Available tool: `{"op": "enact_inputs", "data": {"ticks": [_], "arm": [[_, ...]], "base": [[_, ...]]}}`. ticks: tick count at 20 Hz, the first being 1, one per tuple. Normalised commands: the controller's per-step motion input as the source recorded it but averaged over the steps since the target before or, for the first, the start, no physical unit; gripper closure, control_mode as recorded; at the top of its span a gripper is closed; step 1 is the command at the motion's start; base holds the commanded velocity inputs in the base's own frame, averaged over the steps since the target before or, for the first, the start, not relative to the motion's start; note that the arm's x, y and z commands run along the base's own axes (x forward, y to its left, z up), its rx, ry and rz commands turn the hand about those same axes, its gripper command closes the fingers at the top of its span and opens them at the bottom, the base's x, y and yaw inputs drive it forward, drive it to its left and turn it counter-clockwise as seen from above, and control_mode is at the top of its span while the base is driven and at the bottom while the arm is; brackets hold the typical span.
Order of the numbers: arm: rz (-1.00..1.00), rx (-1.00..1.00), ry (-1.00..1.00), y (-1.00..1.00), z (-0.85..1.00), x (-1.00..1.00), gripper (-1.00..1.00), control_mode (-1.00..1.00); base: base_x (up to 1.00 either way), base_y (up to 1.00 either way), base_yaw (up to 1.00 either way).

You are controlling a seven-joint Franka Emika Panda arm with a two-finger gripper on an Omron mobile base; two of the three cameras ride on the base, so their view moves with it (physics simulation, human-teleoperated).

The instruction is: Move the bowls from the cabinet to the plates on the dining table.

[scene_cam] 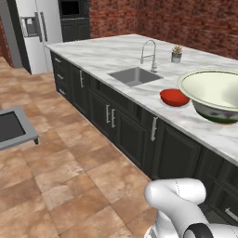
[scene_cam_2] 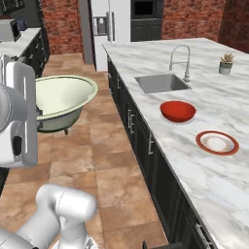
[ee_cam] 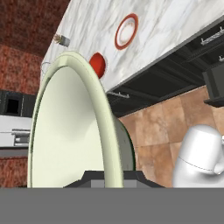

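One bowl is already on the dining table (scene_cam: 116, 53) and the second is in transit, so the step in hand looks like the carry of the cream bowl (scene_cam: 211, 93) toward its plate. In the left base view that bowl looms large at 3 o'clock, close to the camera and in front of the marble top, with the red bowl (scene_cam: 174, 97) sitting on the marble just beside it at about 9 o'clock from it. Whether the red bowl rests on a plate I cannot tell.

In the right base view the cream bowl sits at 9 o'clock, above the tiled floor and well apart from the island, against the arm's white hand. The red-orange plate (scene_cam_2: 217, 142) lies bare on the marble at 4 o'clock, with the red bowl just beyond it toward the sink (scene_cam_2: 161, 82).

In the hand view the gripper (ee_cam: 111, 179) at 6 o'clock is pinched on the cream bowl's rim, and the bowl rises from the jaws toward 11 o'clock. The plate shows at 1 o'clock, far off. By my judgement the next move calls for swinging the bowl over the island, centring it above that plate, then lowering before letting go.
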Motion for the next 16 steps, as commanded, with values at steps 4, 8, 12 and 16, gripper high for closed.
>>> {"op": "enact_inputs", "data": {"ticks": [4,8,12,16], "arm": [[0.0,0.0,0.0,0.0,0.0,0.0,1.0,1.0],[0.0,0.0,0.0,0.0,0.0,0.0,1.0,1.0],[0.0,0.0,0.0,0.0,0.0,0.0,1.0,1.0],[0.0,0.0,0.0,0.0,0.0,0.0,1.0,1.0]], "base": [[0.0,0.0,-0.25],[0.0,0.0,-0.25],[0.0,0.0,-0.25],[0.0,0.0,-0.25]]}}
